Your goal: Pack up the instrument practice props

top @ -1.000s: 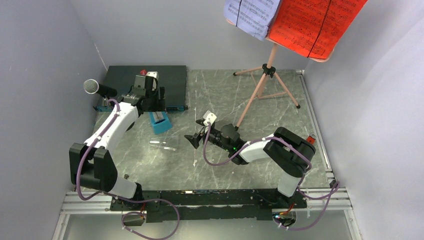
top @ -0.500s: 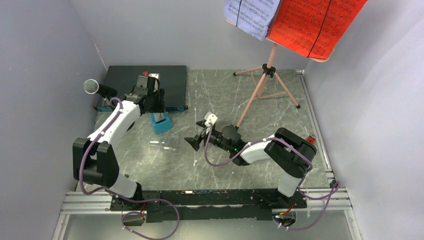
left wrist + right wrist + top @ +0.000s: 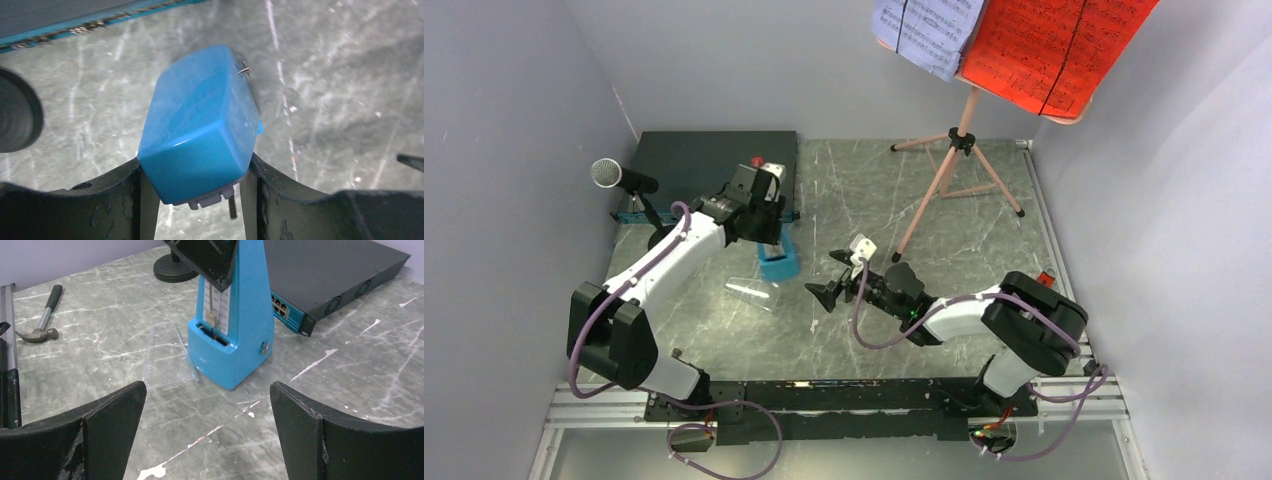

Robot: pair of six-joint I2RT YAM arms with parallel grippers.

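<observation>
Blue metronome (image 3: pixel 779 262) (image 3: pixel 235 325): stands on the grey marbled table (image 3: pixel 924 210), a little toward 9 o'clock from its centre in the top view. Its open face, with scale and pendulum, is turned to the right wrist camera.
Left gripper (image 3: pixel 772 238) (image 3: pixel 196 167): closed on the metronome's narrow top, with one finger (image 3: pixel 125 200) against each side. The arm reaches in from 8 o'clock.
Right gripper (image 3: pixel 827 280) (image 3: pixel 207 390): spread wide and holding nothing. It sits low over the table at 3 o'clock of the metronome, apart from it and pointing at it.
Cover (image 3: pixel 752 292) (image 3: pixel 167 355): clear plastic, lying flat just beside the metronome's base at its 7 o'clock.
Mic (image 3: pixel 619 178): at 10 o'clock on the table, silver head toward the left wall. Its round base shows behind the metronome in the right wrist view.
Stand (image 3: pixel 954 150): pink tripod at 1 o'clock, its board up at the far wall.
Sheets: the red sheet (image 3: pixel 1054 45) and the lavender sheet (image 3: pixel 929 30) lie side by side on the board, lavender on the left.
Box (image 3: pixel 704 155) (image 3: pixel 330 275): flat and black, at 11 o'clock, just behind the metronome.
Hammer (image 3: pixel 42 320): lies on the table, seen in the right wrist view left of the cover.
</observation>
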